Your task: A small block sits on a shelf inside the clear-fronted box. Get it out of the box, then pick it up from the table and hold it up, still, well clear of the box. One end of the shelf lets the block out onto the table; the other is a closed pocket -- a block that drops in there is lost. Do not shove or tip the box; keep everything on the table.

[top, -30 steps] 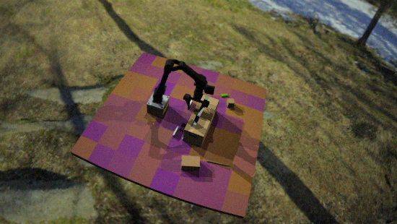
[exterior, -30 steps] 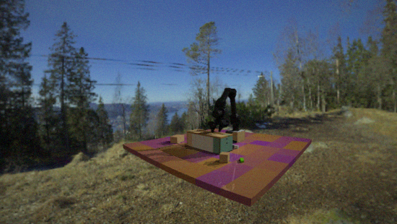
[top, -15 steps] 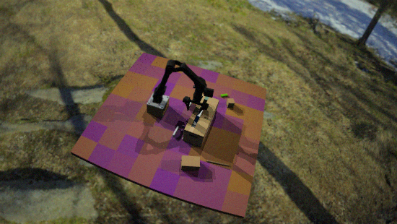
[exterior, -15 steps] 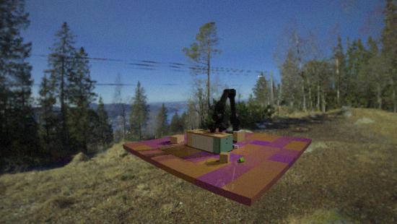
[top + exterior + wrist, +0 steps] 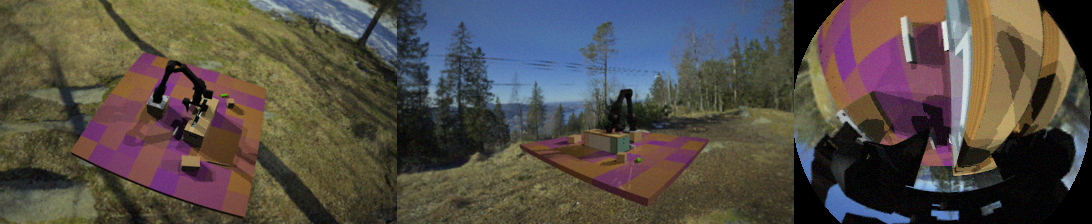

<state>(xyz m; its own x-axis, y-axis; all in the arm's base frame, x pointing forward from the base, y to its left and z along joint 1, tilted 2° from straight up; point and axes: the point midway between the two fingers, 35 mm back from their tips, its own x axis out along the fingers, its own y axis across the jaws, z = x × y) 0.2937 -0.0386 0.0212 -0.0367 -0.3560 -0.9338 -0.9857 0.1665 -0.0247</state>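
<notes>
The tan box stands mid-table, its pale clear front facing the arm's base side. A dark blue patch shows in the strip along the box in the top view; it may be the block, but this is too small to be sure. No block can be made out on the shelf in the wrist view. My gripper is open and empty, pointing down at the box's front edge, one finger over the table side and one over the box. Whether it touches the box cannot be told.
A tan block and a smaller tan cube stand off the box's two ends. A green piece lies near the cube. White bars lie or stand in front of the box.
</notes>
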